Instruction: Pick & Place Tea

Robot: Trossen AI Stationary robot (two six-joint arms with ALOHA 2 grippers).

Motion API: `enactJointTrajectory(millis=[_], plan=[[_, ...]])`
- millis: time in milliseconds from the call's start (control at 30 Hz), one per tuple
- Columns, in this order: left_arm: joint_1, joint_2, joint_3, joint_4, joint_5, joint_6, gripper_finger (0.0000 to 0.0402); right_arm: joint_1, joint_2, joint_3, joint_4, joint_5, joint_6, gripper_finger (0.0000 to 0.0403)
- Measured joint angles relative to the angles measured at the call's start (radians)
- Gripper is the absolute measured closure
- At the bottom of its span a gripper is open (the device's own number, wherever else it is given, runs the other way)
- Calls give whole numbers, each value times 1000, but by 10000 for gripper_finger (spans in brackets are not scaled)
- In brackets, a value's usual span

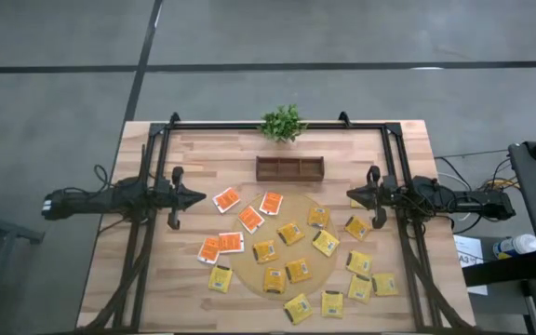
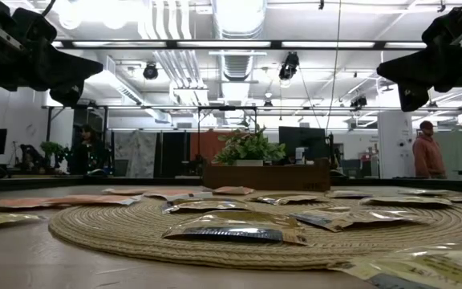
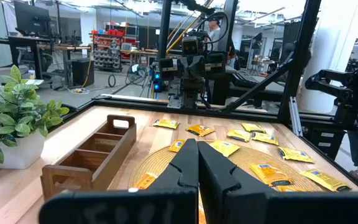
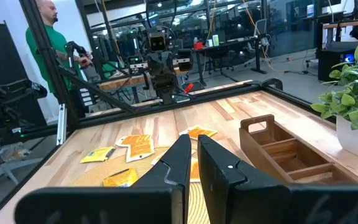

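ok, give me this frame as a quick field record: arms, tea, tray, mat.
left end effector: shut, empty, raised over the table's left side
right end effector: shut, empty, raised over the right side
yellow tea packets: scattered on the round woven mat and the bare wood to its right
orange-red tea packets: clustered at the mat's left edge
wooden compartment tray: empty, behind the mat
potted plant: back edge, centre

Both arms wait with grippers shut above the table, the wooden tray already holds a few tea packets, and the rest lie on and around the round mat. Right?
Not quite: the wooden tray is empty, as the high view shows. The left gripper and right gripper are shut; the tea packets lie around the round mat.
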Motion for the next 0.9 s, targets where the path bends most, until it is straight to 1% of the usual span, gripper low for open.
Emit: enactJointTrajectory(millis=[567, 700, 833, 900], plan=[[0, 0, 0, 0, 0, 0, 402, 0, 0, 0, 11, 7, 6, 374], [0, 0, 0, 0, 0, 0, 402, 0, 0, 0, 14, 7, 68, 374], [0, 0, 0, 0, 0, 0, 402, 0, 0, 0, 28, 7, 174, 374], [0, 0, 0, 0, 0, 0, 402, -1, 0, 0, 44, 8, 177, 374]])
